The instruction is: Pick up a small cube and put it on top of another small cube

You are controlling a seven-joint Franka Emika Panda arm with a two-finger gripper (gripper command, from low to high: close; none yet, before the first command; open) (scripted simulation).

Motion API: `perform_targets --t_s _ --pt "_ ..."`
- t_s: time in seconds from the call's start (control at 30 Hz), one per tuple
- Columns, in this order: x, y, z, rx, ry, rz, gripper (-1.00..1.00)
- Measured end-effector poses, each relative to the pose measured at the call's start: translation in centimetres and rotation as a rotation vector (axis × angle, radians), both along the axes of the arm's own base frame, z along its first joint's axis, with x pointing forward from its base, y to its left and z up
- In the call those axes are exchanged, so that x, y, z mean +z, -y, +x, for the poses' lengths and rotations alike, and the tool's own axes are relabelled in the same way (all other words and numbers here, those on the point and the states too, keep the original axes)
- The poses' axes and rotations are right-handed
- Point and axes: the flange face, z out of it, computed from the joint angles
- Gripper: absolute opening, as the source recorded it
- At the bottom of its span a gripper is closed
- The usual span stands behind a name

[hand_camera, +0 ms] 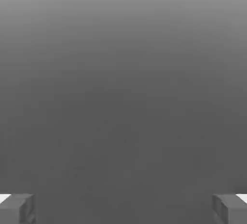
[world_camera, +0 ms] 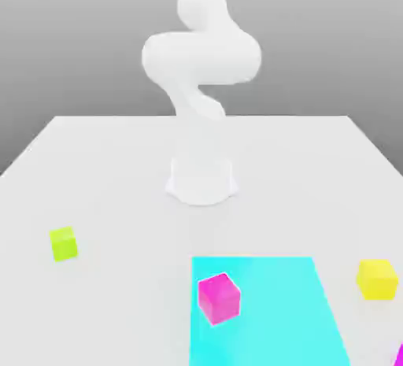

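So the tabletop [world_camera: 94,160] was this big pale slab, and my arm [world_camera: 201,57] stood on its round base at the middle of it, curling up out of the exterior view. Next biggest was a cyan patch [world_camera: 275,317] lying flat on the near side. A magenta cube [world_camera: 218,297] sat on that patch's corner toward the exterior view's left. The pure yellow cube [world_camera: 377,279] was on bare tabletop just off the patch, toward the exterior view's right. The lime cube [world_camera: 63,243] sat way over on the exterior view's left, well apart from both others. My jaws [hand_camera: 123,208] were spread as wide as they go, fingertips [hand_camera: 17,207] at the frame's corners, holding nothing.
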Motion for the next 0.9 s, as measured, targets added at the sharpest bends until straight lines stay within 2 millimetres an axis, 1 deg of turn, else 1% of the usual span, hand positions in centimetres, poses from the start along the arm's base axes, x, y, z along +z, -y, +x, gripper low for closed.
perform_targets --t_s 0.1,0.2,0.3,0.43,0.53,0.67,0.77,0.9 --pt "-4.0 2.9 2.1 -0.162 -0.056 0.116 0.00" --pt "-8.1 5.7 3.5 -0.325 -0.106 0.222 0.00" --pt "-12.2 8.5 4.4 -0.492 -0.152 0.322 0.00" --pt "-17.8 12.2 4.6 -0.724 -0.205 0.447 0.00" --pt "-21.9 14.8 4.2 -0.903 -0.239 0.534 0.00" --pt "-27.4 17.9 2.7 -1.151 -0.275 0.640 0.00" --pt "-31.5 20.0 1.1 -1.341 -0.295 0.712 0.00" --pt "-36.6 22.3 -1.8 -1.603 -0.311 0.796 0.00"
